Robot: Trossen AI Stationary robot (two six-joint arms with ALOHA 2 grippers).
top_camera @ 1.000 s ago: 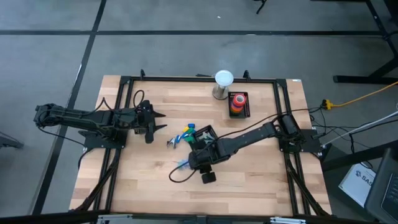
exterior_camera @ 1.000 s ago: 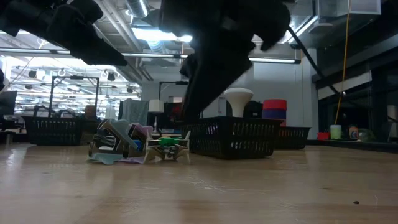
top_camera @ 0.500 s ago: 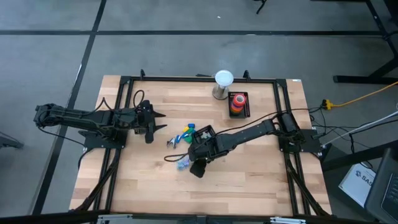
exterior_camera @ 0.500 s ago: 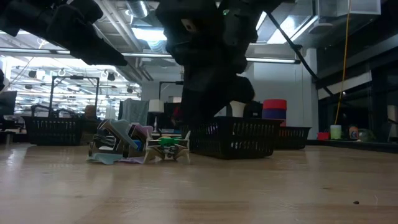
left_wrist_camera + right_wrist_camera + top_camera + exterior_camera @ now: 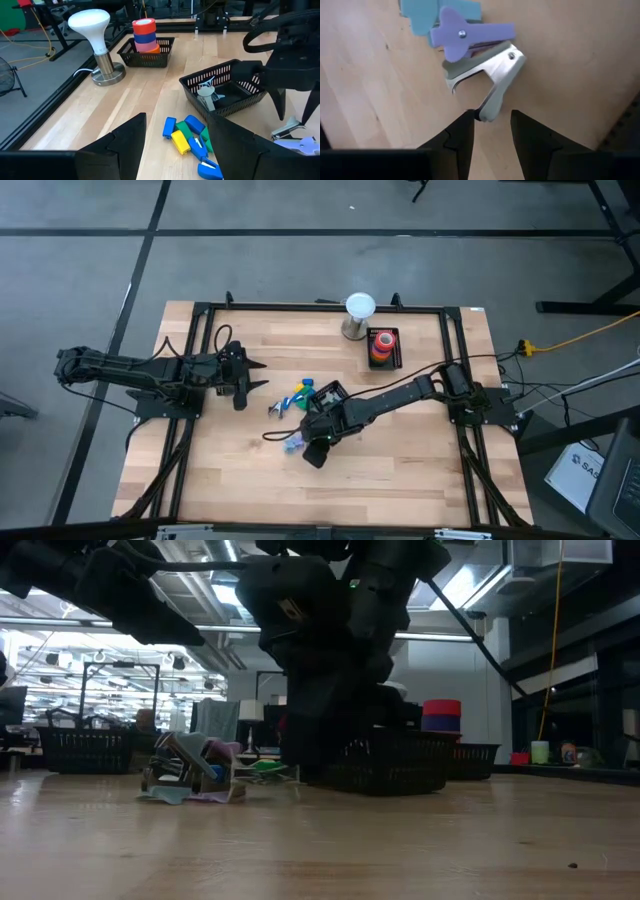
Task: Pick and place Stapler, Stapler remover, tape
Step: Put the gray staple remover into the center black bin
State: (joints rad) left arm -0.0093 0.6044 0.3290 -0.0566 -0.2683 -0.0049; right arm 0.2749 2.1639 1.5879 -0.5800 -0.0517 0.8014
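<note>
Your right gripper (image 5: 490, 131) has its fingers (image 5: 460, 137) parted, with nothing between them, hanging just above a staple remover (image 5: 485, 75) with grey handles and metal claws that lies on the bare tabletop (image 5: 560, 60); one metal claw tip reaches right into the gap. A second, purple staple remover lies touching the grey one on its far side, with a light blue one beyond. In the high view the right gripper (image 5: 316, 448) sits near the middle of the tabletop (image 5: 400, 480), beside the pale removers (image 5: 293, 442) and just in front of a small black wire basket (image 5: 328, 394).

In your left wrist view that basket (image 5: 227, 90) holds a small metal item you cannot identify. Beside it lies a cluster of blue, green and yellow blocky pieces (image 5: 190, 140), touching each other.

The tape (image 5: 382, 342) is a stack of coloured rolls standing in a second black basket (image 5: 396, 358) at the far edge, next to a white-topped lamp (image 5: 358, 316). The left wrist view shows the stack (image 5: 144, 34) as red, blue, pink and orange from top down.

Your left gripper (image 5: 252, 376) waits over the tabletop's left side, fingers (image 5: 125, 142) wide apart and empty, well apart from the pile.
</note>
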